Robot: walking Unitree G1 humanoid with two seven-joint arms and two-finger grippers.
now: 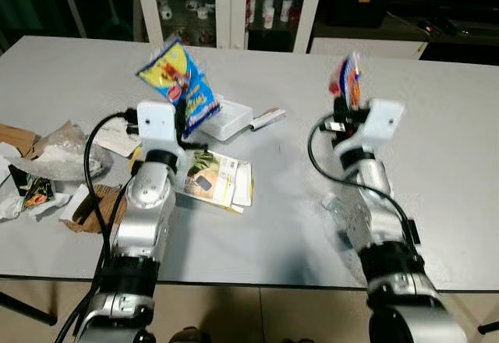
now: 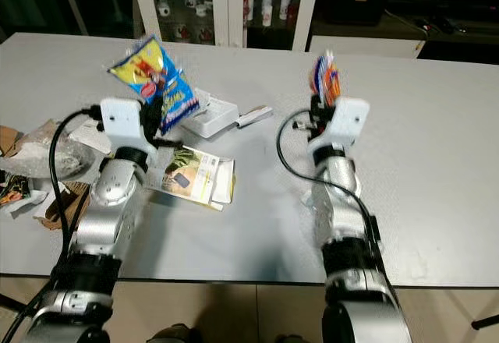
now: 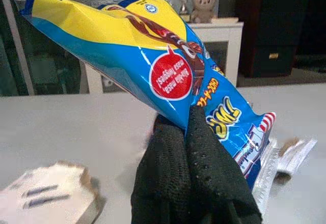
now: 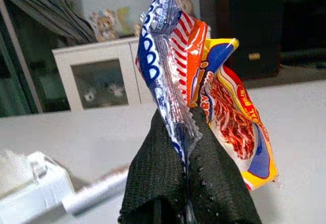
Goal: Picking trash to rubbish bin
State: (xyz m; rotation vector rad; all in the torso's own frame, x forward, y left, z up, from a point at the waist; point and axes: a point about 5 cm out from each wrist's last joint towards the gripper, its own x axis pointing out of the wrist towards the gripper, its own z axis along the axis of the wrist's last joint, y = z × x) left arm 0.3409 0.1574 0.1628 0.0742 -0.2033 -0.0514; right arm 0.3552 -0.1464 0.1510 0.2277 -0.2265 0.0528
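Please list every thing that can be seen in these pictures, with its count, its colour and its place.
blue and yellow snack bag: one, blue and yellow, held up above the table in the left gripper.
crumpled wrapper: one, red, orange, blue and white, held up in the right gripper.
white box: one, white, on the table behind the snack bag.
printed carton: one, yellow and green, flat on the table beside the left arm.
pile of trash: one, brown paper and clear plastic, on the table's left side.
table: one, grey.
cabinet: one, white with glass doors, behind the table.
left gripper: one, black, shut.
right gripper: one, black, shut.
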